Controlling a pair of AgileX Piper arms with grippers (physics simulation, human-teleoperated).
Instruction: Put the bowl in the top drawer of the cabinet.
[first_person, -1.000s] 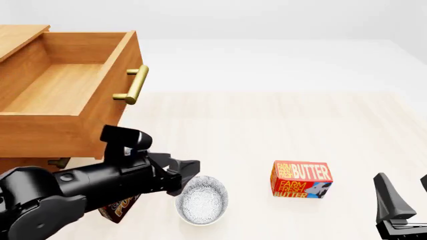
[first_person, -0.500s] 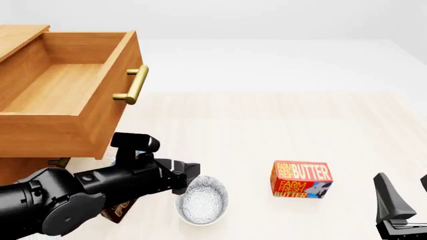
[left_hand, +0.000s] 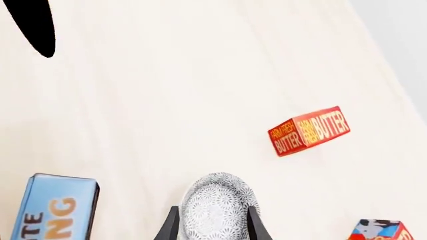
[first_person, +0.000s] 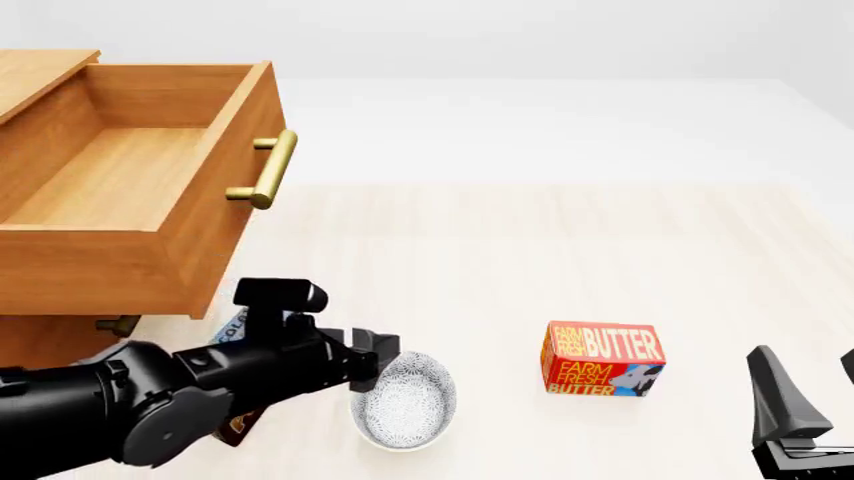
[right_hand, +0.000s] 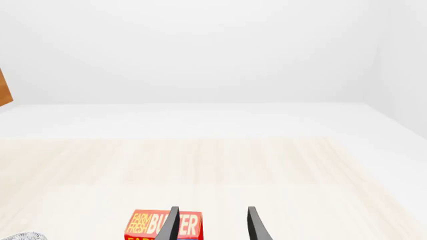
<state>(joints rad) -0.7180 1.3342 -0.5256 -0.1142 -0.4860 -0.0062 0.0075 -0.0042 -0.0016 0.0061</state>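
Observation:
The bowl (first_person: 404, 401), white with a fine grey speckle, stands on the table near the front. My left gripper (first_person: 375, 362) is low at its left rim. In the left wrist view the bowl (left_hand: 217, 206) lies between the two spread fingers (left_hand: 171, 228), so this gripper (left_hand: 213, 229) is open around it. The cabinet (first_person: 40, 335) stands at the left with its top drawer (first_person: 127, 175) pulled out and empty, its brass handle (first_person: 264, 170) facing right. My right gripper (first_person: 811, 388) rests open at the front right corner, holding nothing.
A red butter box (first_person: 602, 359) lies right of the bowl, also seen as the butter box (right_hand: 157, 225) just beyond the right gripper (right_hand: 212, 227). A blue and brown box (first_person: 231, 329) lies partly under my left arm, close to the cabinet's lower drawer handle (first_person: 115, 325).
My left arm has sunk lower and its gripper has come down onto the bowl's left rim. The bowl, butter box and right arm have stayed put.

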